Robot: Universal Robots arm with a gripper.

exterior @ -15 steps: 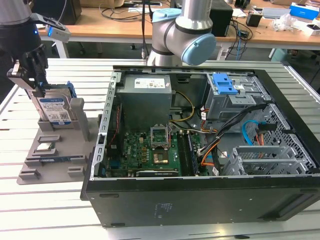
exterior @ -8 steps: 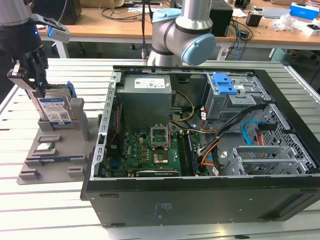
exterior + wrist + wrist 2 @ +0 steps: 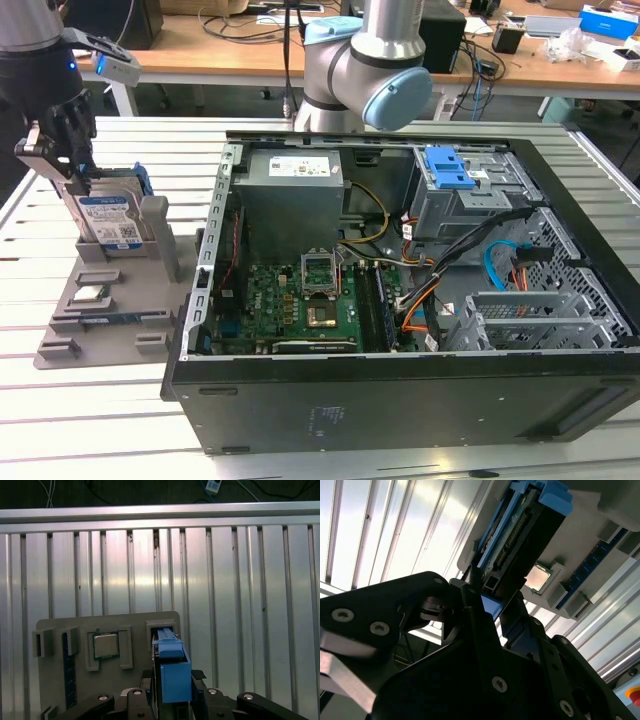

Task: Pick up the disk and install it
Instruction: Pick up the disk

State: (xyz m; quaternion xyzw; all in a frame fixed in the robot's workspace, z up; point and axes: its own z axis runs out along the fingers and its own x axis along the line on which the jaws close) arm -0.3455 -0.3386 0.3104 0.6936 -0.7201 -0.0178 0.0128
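Observation:
The disk (image 3: 108,222) stands on edge in a slot of the grey holder (image 3: 100,335) at the exterior view's left, its blue-and-white label facing the camera. My gripper (image 3: 80,180) comes down on its upper end, a finger on each flat side, shut on it. In the first wrist view the disk's blue carrier (image 3: 173,672) sits tight between the fingertips (image 3: 200,692) above the holder (image 3: 130,625). The second wrist view shows the disk's edge (image 3: 517,540) running away from the gripper (image 3: 487,605).
A small square silver chip (image 3: 92,293) lies in a pocket of the holder beside the disk. The open computer case (image 3: 400,390) lies at the exterior view's right, with a grey drive cage and blue latch (image 3: 450,170) at its back. The arm's base (image 3: 365,70) stands behind the case.

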